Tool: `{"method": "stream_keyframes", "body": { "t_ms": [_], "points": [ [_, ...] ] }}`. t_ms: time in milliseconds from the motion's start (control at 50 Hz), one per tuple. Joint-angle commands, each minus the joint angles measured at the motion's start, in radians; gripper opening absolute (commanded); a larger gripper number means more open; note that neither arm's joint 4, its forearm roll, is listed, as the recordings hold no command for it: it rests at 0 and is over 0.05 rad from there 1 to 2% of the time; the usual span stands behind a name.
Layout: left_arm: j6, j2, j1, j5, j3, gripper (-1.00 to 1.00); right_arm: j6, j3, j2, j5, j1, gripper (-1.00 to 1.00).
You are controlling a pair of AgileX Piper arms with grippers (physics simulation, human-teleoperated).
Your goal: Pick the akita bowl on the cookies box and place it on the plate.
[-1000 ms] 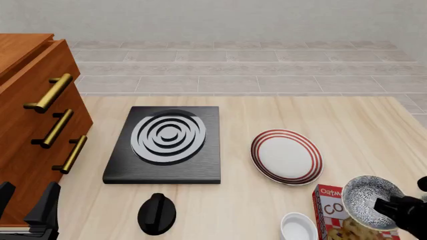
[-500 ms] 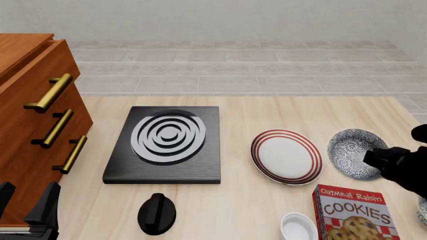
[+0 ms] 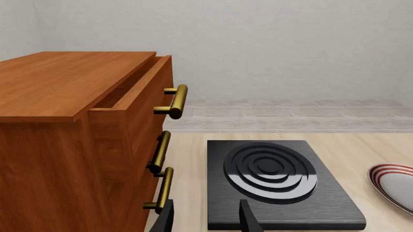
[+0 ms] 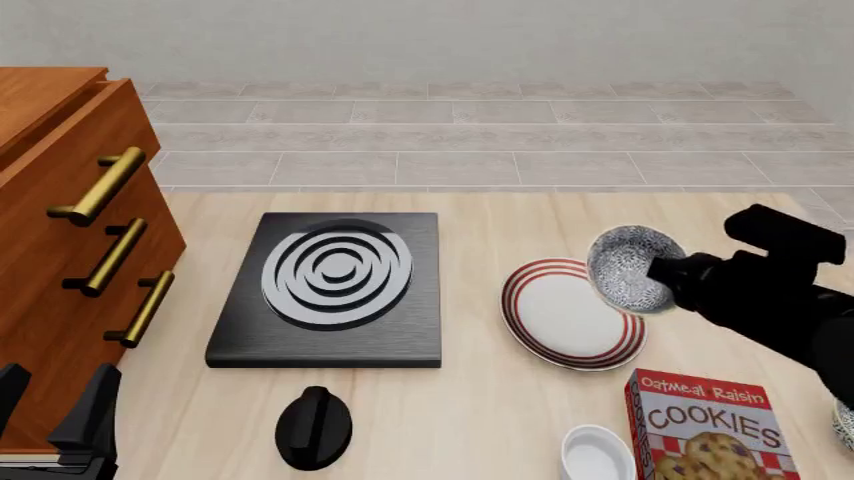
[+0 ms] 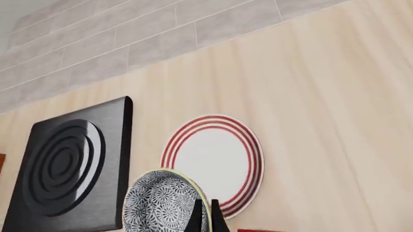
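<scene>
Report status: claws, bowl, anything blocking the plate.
Right claw shut on akita bowl, held tilted above the plate's far right edge. Left claw open, idle near the drawers. Plate top bare, nothing blocking.

I've got the akita bowl (image 4: 631,268) up in the air, tilted hard on its side w/ its speckled black-and-white inside facing left, rim pinched by the right pincer (image 4: 663,272). It hangs over the plate's right edge. Plate (image 4: 571,313): round, white, red rings at rim, flat on the table, nothing on it. Cookies box (image 4: 707,427): red carton w/ white lettering & cookie pics, lying flat at near-right corner, well apart from the bowl.
</scene>
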Motion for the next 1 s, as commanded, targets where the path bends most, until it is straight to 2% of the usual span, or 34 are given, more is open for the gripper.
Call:
{"method": "stream_keyframes", "body": {
  "t_ms": [20,300,500,1000],
  "points": [
    [0.000,0.000,0.000,0.000,0.000,1.00,0.045,-0.038,0.129,-0.087,0.046,-1.00],
    [0.000,0.000,0.000,0.000,0.000,1.00,0.046,-0.097,0.235,-0.116,0.040,-1.00],
    [0.000,0.000,0.000,0.000,0.000,1.00,0.069,-0.110,0.303,-0.159,0.026,-1.00],
    [0.000,0.000,0.000,0.000,0.000,1.00,0.072,-0.152,0.424,-0.209,0.000,-1.00]
  ]
}}
